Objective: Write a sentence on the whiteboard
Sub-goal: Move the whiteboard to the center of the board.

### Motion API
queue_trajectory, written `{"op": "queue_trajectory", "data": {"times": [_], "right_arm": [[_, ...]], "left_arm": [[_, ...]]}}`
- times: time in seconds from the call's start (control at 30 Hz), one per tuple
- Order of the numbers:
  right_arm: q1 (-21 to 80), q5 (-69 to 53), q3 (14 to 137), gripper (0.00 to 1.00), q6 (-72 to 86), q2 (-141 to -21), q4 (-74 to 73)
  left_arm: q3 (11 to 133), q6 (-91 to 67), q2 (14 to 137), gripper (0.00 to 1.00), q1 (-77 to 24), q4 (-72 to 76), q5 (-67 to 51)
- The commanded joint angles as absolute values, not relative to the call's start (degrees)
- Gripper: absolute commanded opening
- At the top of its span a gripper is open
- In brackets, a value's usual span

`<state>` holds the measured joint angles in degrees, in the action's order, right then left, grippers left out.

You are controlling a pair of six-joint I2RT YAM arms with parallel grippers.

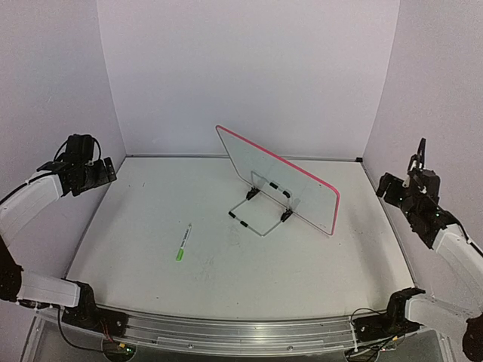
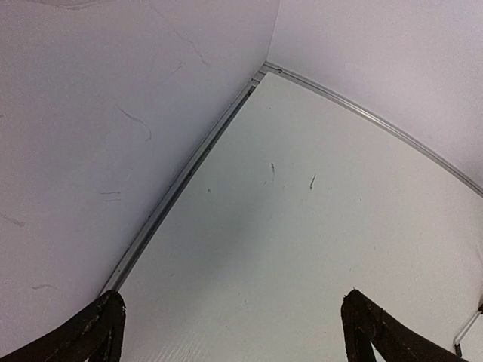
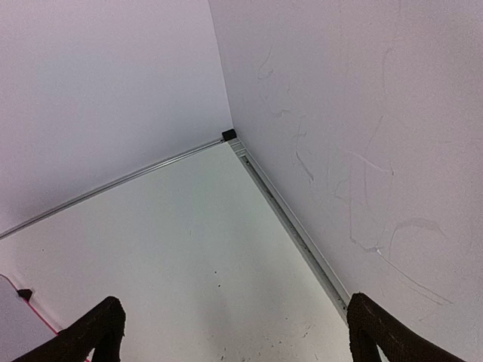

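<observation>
The whiteboard (image 1: 281, 179), white with a pink-red rim, stands tilted on its wire stand (image 1: 259, 214) in the middle of the table. No sentence shows in any view. A pen with a green cap (image 1: 183, 243) lies on the table left of the board. My left gripper (image 1: 100, 172) hovers open at the far left, high above the table and holding nothing (image 2: 234, 305). At the far right my right gripper (image 1: 400, 179) is likewise raised, open and holding nothing (image 3: 235, 305). A corner of the whiteboard (image 3: 11, 326) shows at the lower left of the right wrist view.
Pale walls close the table in on the left, back and right, with metal strips (image 2: 181, 188) along their foot (image 3: 290, 219). The arm bases and a metal rail (image 1: 226, 328) run along the near edge.
</observation>
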<state>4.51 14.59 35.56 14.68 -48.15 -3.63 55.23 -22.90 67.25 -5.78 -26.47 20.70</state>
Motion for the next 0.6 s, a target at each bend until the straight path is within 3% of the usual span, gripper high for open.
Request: {"op": "queue_trajectory", "data": {"times": [0.0, 0.07, 0.2, 0.43, 0.57], "right_arm": [[4.34, 10.45, 39.71, 0.98, 14.72, -49.02, -6.13], [4.38, 8.99, 40.76, 0.98, 14.43, -49.52, -7.36], [4.33, 5.36, 42.92, 0.98, 13.28, -51.69, -10.41], [4.39, -2.54, 45.43, 0.98, 13.54, -57.58, -12.88], [4.35, -4.32, 45.48, 0.98, 13.81, -58.56, -12.92]], "left_arm": [[60.53, -25.33, 69.26, 0.99, -5.82, -32.36, 19.18], [61.28, -25.65, 69.92, 0.99, -6.85, -33.35, 18.06], [63.67, -28.05, 72.90, 1.00, -18.17, -35.29, 24.45], [66.55, -40.07, 81.90, 0.99, -33.06, -31.06, 19.79], [67.79, -46.44, 88.97, 0.89, -38.44, -23.34, 15.13]]}}
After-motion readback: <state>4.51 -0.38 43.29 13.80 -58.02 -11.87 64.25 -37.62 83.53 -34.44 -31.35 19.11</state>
